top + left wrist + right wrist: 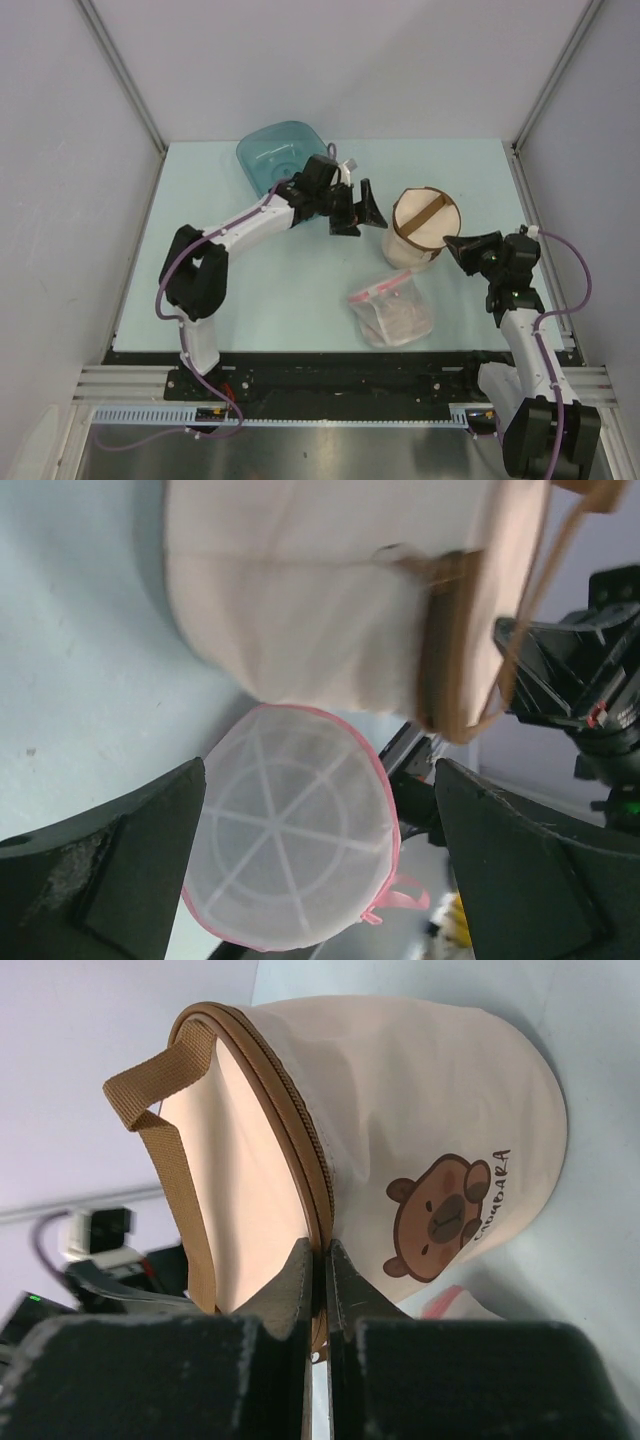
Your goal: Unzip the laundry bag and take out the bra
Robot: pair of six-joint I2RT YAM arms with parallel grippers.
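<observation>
I read the right gripper (322,1255) as fully closed, fingertips pinched on the brown zip rim (298,1132) of the laundry bag (430,1090). The left gripper (365,212) is wide open and empty, just beside the bag, which stands upright on the table (280,285) between both grippers

Beige laundry bag (430,1090) with brown strap (170,1165), zip trim and bear print.
</observation>
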